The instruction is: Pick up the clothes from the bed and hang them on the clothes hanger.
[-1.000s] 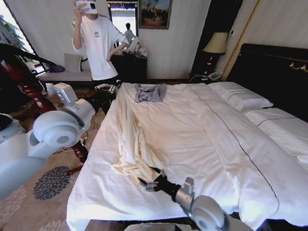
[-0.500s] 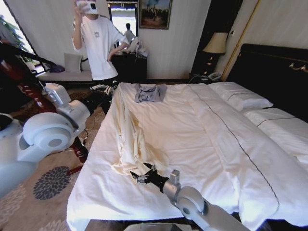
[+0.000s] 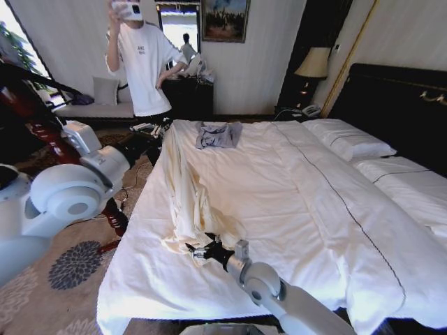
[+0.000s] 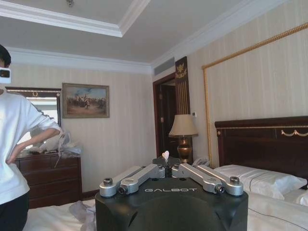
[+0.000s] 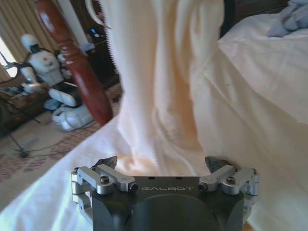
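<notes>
The clothes (image 3: pixel 188 195), a long cream shirt, run along the left side of the bed (image 3: pixel 279 209). The far end rises off the sheet beside my left gripper (image 3: pixel 147 148). In the left wrist view the left gripper (image 4: pixel 166 166) is shut, with a scrap of pale fabric at its tips. My right gripper (image 3: pixel 199 250) is a little above the bed at the shirt's near, bunched end. It is open, and the clothes (image 5: pixel 159 96) lie between its spread fingers (image 5: pixel 107 163). A black bar (image 3: pixel 35 80) crosses the upper left; I cannot tell whether it is the clothes hanger.
A small grey-blue garment (image 3: pixel 216 134) lies at the far end of the bed. A dark-red turned post (image 3: pixel 42 125) stands left of the bed over patterned carpet. White pillows (image 3: pixel 349 139) and a black headboard (image 3: pixel 405 105) are at the right.
My right gripper has moved left, forward and down above the sheet to the shirt's near end. The left arm has shifted slightly to the left.
</notes>
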